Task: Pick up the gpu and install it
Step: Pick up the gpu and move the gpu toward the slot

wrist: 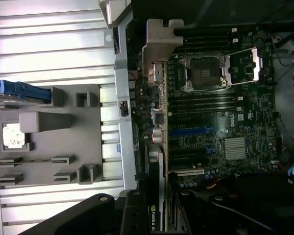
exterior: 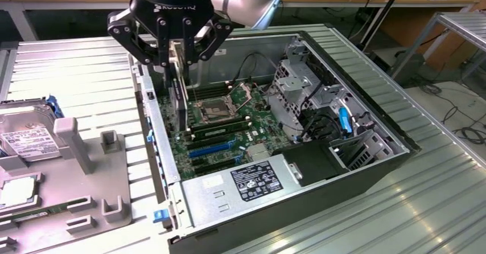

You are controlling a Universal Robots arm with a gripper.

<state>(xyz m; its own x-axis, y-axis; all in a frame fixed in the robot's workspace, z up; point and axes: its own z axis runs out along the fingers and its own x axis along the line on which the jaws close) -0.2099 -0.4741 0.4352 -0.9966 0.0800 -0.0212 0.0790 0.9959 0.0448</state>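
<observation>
My gripper (exterior: 177,57) hangs over the open computer case (exterior: 379,128), close to the case wall on the exterior view's left, and is shut on the gpu (exterior: 179,94). The card hangs upright on edge, and its lower end reaches down towards the motherboard (exterior: 235,103) without being seated in a slot. In the wrist view the gpu (wrist: 158,161) appears edge-on, a thin dark strip running from my gripper (wrist: 154,218) to its silver metal end bracket (wrist: 159,41). It lies beside the rear wall of the case (wrist: 123,73). The blue expansion slots (exterior: 211,149) (wrist: 192,132) sit uncovered.
A grey parts fixture (exterior: 83,174) lies outside the case on the exterior view's left, holding a hard drive (exterior: 23,140) and a processor chip (exterior: 15,192). Inside the case are the CPU socket (exterior: 216,109), a drive cage (exterior: 297,89) and the power supply (exterior: 254,183).
</observation>
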